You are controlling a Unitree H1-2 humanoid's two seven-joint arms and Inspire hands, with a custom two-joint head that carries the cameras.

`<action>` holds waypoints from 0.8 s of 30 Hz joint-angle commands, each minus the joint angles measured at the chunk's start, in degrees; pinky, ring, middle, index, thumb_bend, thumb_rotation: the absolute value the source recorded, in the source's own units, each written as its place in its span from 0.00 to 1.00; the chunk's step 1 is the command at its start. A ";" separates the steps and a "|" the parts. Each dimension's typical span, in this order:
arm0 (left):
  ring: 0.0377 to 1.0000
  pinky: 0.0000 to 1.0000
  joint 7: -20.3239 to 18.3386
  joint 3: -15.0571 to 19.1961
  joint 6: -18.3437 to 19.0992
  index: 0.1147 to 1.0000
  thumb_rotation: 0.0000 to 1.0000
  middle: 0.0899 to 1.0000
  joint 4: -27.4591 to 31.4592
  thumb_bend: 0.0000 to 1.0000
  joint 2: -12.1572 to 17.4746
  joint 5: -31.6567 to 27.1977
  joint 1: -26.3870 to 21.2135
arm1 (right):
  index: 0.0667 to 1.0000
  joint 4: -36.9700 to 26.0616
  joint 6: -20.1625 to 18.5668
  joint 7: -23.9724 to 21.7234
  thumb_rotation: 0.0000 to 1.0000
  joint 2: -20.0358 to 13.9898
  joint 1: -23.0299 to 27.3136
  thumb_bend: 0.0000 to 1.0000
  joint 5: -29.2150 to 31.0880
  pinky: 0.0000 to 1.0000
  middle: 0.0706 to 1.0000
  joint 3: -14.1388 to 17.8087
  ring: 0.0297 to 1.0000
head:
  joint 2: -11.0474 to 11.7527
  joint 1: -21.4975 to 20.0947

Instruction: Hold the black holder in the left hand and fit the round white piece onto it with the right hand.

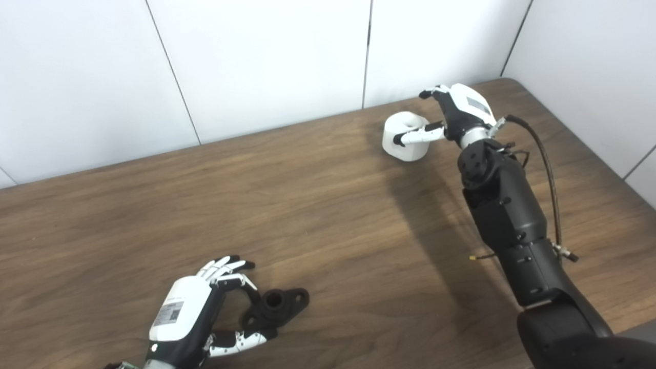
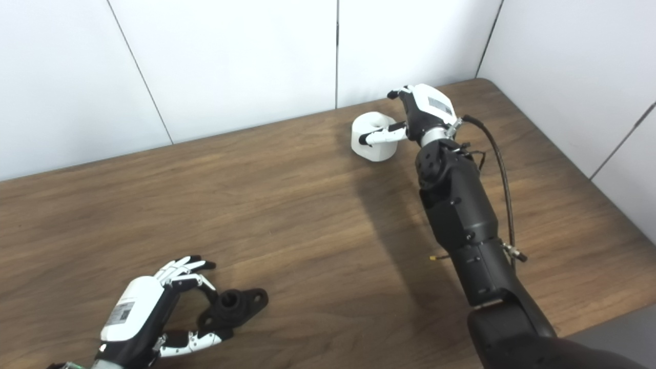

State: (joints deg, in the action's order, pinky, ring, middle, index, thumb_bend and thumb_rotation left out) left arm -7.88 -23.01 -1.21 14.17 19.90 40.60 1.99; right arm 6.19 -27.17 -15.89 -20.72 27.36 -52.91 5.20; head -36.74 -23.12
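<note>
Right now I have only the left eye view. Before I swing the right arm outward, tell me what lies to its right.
Observer: The right eye view takes in more of the table on that side. Bare wood runs from the right arm out to the table's right edge, and I see nothing standing on it.
Operator: Now check the near edge by that elbow.
Observer: The right eye view shows a longer stretch of the near edge, with grey floor beyond it. The upper arm comes in over that edge.
</note>
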 commanded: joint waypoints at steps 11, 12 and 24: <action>0.89 0.84 -6.62 0.63 4.75 0.42 0.05 0.81 -2.52 0.52 2.05 0.83 3.12 | 0.71 1.80 0.26 -0.78 0.41 -2.08 4.55 0.84 -1.67 0.79 0.92 -2.11 0.96 | -0.03 0.27; 0.89 0.84 -6.65 0.69 4.86 0.42 0.05 0.81 -2.41 0.52 1.98 0.85 3.11 | 0.70 2.01 0.26 -0.94 0.40 -2.17 4.63 0.84 -1.88 0.79 0.92 -2.29 0.96 | -0.03 0.30; 0.89 0.84 -7.27 1.16 5.15 0.42 0.05 0.81 -2.17 0.52 1.51 0.87 2.86 | 0.68 3.08 0.29 -0.48 0.38 -3.38 4.90 0.84 -0.92 0.78 0.88 -4.29 0.94 | -0.13 0.49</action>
State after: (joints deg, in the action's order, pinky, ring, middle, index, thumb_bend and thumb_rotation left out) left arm -9.49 -21.49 -1.10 14.94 19.63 40.61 1.63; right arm 10.33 -27.18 -17.87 -22.33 29.09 -53.88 0.87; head -36.83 -22.59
